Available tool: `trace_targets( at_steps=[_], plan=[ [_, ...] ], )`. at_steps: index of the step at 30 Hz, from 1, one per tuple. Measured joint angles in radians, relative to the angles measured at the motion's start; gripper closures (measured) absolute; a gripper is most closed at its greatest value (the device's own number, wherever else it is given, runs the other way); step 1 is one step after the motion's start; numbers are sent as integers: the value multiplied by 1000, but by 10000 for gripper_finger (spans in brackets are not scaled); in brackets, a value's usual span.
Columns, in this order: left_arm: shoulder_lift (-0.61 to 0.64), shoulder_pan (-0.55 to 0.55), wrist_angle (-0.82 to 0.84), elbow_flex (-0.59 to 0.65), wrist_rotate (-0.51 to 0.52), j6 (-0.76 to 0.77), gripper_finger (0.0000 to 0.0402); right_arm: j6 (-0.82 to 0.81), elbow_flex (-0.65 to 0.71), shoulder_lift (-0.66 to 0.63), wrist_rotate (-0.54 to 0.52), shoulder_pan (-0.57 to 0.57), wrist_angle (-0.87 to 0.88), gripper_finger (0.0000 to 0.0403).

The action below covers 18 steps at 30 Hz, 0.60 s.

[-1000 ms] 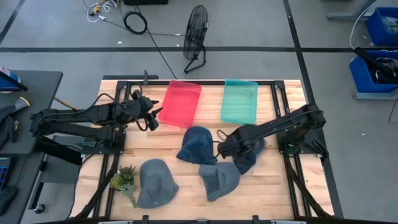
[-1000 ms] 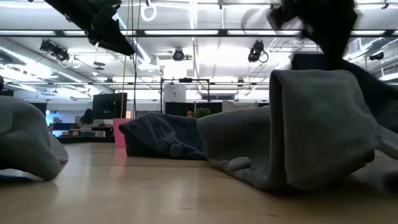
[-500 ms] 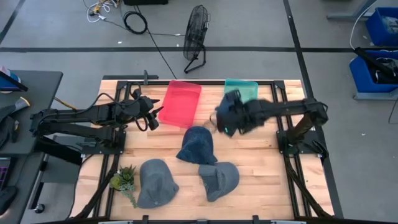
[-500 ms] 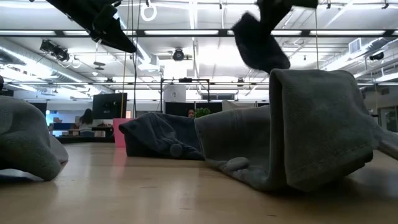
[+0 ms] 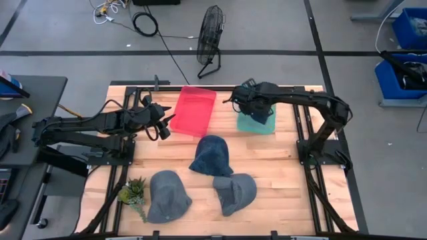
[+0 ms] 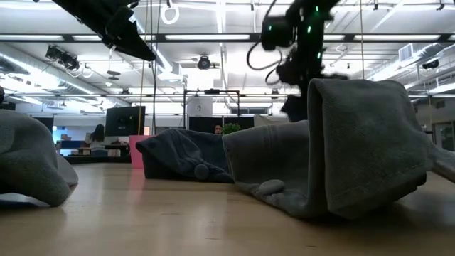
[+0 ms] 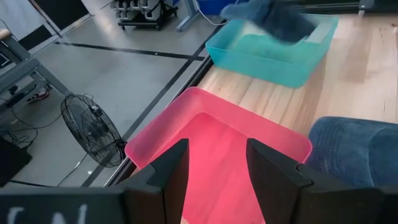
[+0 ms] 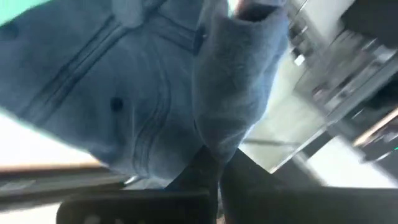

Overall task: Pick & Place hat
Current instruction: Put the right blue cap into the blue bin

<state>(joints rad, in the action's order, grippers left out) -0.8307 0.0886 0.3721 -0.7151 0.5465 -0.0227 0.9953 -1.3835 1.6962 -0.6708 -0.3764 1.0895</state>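
Note:
My right gripper [image 5: 251,104] is over the teal bin [image 5: 257,123] at the table's far side, shut on a dark blue hat [image 5: 263,115] that hangs below it. The left wrist view shows this hat [image 7: 272,17] above the teal bin [image 7: 273,59]. My left gripper [image 5: 165,128] waits open beside the red bin [image 5: 193,110]. Three more hats lie on the table: a dark blue one [image 5: 212,155] in the middle, and two grey ones [image 5: 167,193] [image 5: 235,192] nearer the near edge. My right gripper pinches a bunched fold of the blue hat's cloth [image 8: 219,134] between its two fingers, several layers together. The hat is lifted clear of the table and hangs slack below the gripper, over the teal bin.
A small potted plant [image 5: 132,193] stands at the near left corner. The red bin [image 7: 211,149] lies just beside my left gripper. Bare wood shows on the table's right side, between the teal bin and the near edge.
My right gripper, shut on the dark blue hat, has risen from the table's right middle and swung toward the far edge, ending over the teal bin. The hat has gone from the table to hanging clear below the gripper.

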Motion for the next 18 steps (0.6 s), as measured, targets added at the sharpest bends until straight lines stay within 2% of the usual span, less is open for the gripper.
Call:
trace_targets(
  at_steps=[2, 5, 11, 13, 16, 18],
  plan=[
    [0, 0, 0, 0, 0, 3, 236, 158, 65, 0, -13, -22, -105, 403],
    [0, 0, 10, 0, 0, 10, 236, 329, 150, 0, -92, -42, -182, 403],
    [0, 0, 25, 0, 0, 11, 236, 345, 236, 0, -208, -56, -169, 403],
    [0, 0, 24, 0, 0, 11, 236, 322, 242, 0, -173, -60, -168, 402],
    [0, 0, 24, 0, 0, 11, 236, 247, 242, 0, -31, -59, -203, 391],
    [0, 0, 25, 0, 0, 11, 236, 177, 242, 0, 17, -57, -239, 378]
  ],
)
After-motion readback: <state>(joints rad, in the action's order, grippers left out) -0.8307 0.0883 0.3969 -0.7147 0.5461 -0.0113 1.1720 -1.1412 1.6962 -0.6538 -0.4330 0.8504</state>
